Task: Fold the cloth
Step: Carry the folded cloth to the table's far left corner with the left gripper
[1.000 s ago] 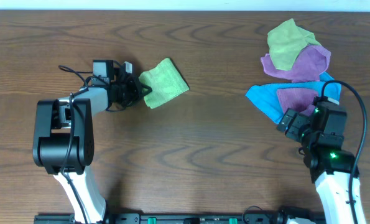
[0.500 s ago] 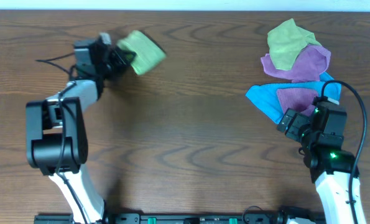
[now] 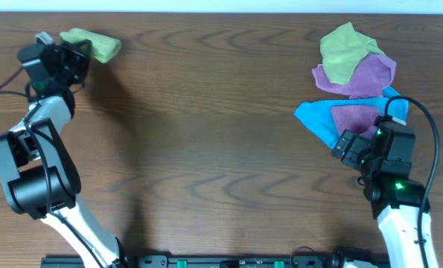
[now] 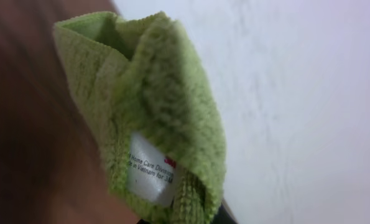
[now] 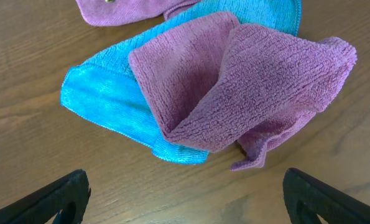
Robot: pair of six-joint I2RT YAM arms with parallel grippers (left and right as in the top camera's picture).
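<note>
lime-green cloth (image 3: 96, 45), blue cloth (image 5: 104, 106), purple cloth (image 5: 234, 81)

Our left arm (image 3: 39, 160) rises from its base at 7 o'clock and stretches to the far corner at 10 o'clock. There the left gripper (image 3: 82, 50) points toward 3 o'clock, jaws clamped tight on the cloth (image 3: 98, 45). Our right arm (image 3: 400, 212) sits folded at 4 o'clock, with the right gripper (image 3: 346, 147) aimed toward 10 o'clock, jaws spread wide.
</note>
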